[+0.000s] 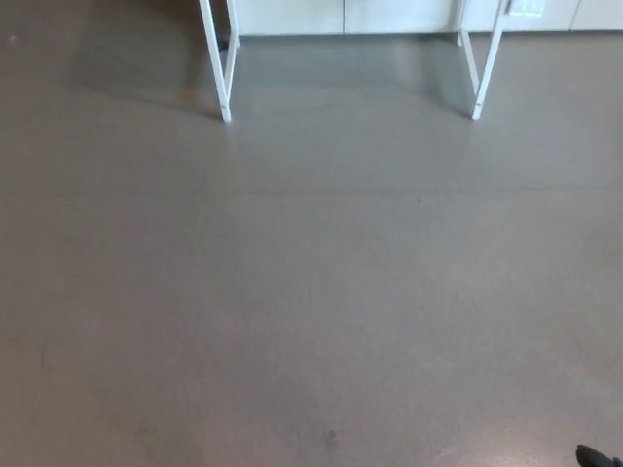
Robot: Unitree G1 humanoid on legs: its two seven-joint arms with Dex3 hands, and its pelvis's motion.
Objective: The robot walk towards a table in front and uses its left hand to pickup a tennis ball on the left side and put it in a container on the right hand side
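Neither the tennis ball nor the container shows in the head view. Only the table's white legs appear at the top: a left pair [220, 68] and a right pair [484, 68]; the tabletop is out of frame. A small black tip of my right hand [596, 457] pokes in at the bottom right corner, too little to judge its fingers. My left hand is out of sight.
Grey floor [311, 292] fills nearly the whole picture between me and the table legs. A white wall base or cabinet front [346, 15] runs along the top edge behind the legs.
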